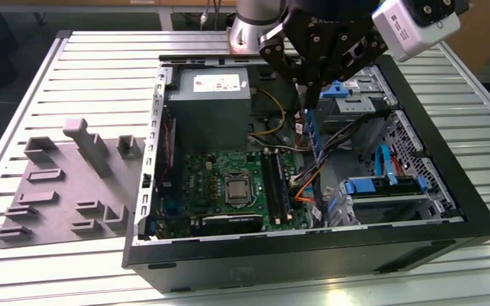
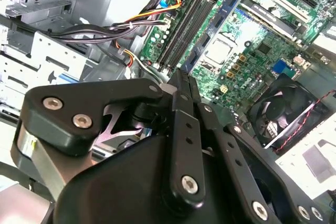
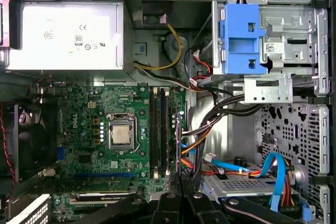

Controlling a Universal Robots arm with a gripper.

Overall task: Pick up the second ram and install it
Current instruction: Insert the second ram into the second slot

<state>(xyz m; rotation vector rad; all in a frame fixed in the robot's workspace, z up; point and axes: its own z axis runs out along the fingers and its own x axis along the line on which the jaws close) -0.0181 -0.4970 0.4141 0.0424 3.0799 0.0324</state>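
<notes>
Exterior view: black multi-link tool (image 1: 311, 102) hangs over the open black PC case (image 1: 313, 255) on the slatted metal table (image 1: 100, 57). Fingers are pressed together, pinching the long, narrow dark blue-black second ram (image 1: 312, 131). The stick points down, above the cables btwn the green motherboard (image 1: 219, 172) and the drive bays. It is off the board and well apart from the grey plastic holder tray (image 1: 66, 191) at the exterior view's left. Grey box-shaped power supply (image 1: 207, 95) sits beside the board, inside the case.

Second wrist view: tool (image 2: 181, 80) tips meet on one end of the second ram (image 2: 223, 19). The stick runs out from them as a dark blue strip, roughly parallel to the long black slots (image 2: 184, 24) and just beside them in the frame. Black fan (image 2: 283, 108) sits past the board.

First wrist view: tool (image 3: 181, 195) is closed on the second ram (image 3: 179, 145), seen edge-on as a thin dark line. It lies near the board's cable-side edge, next to the black slots (image 3: 160, 129). Blue plastic drive bracket (image 3: 241, 38) is well apart.
</notes>
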